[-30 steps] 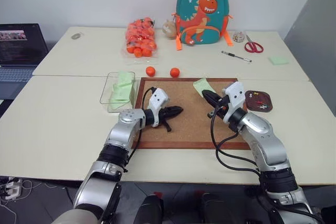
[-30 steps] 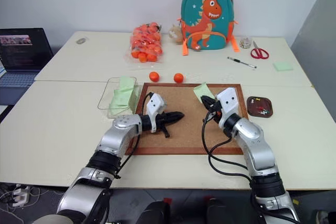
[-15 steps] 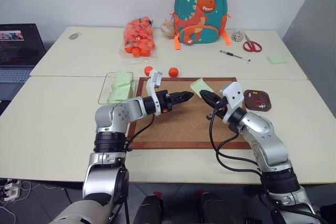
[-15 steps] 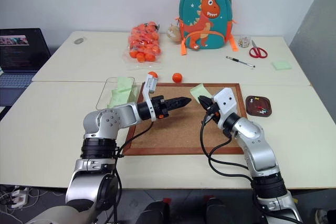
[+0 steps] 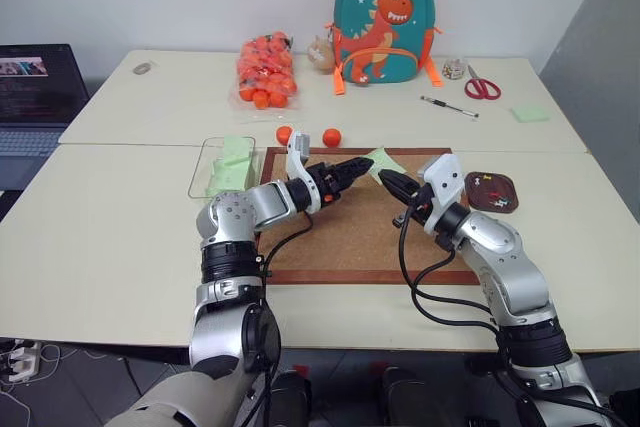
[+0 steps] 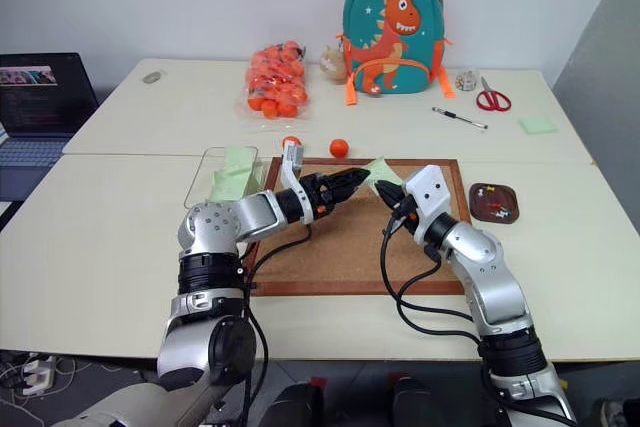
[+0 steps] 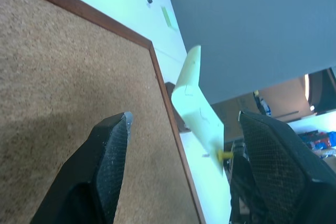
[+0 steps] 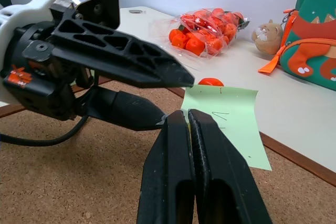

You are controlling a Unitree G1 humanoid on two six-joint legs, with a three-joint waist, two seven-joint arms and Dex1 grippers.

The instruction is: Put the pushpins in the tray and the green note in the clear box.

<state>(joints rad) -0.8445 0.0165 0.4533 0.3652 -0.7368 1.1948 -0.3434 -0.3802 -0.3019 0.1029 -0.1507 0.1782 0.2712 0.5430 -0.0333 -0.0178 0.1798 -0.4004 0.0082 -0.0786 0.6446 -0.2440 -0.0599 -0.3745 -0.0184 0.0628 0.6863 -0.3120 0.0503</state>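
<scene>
**Green note held up between the two grippers, ready for a hand-over**

The clear box [image 5: 222, 165] is seen on the counter [image 5: 120, 217], just beside the cork board [image 5: 350, 222]. The left gripper [image 5: 352, 169] is spread apart, empty, its tips pointed toward the green note [image 5: 381, 161]. The note is stuck at its lower edge on a yellow pushpin in the clenched right gripper [image 5: 388, 182] and held above the board. The left gripper lies nearer the box, so a transfer to it is judged likely. The tray [image 5: 490, 191], with pushpins [image 5: 488, 183] in it, sits beside the board.
</scene>
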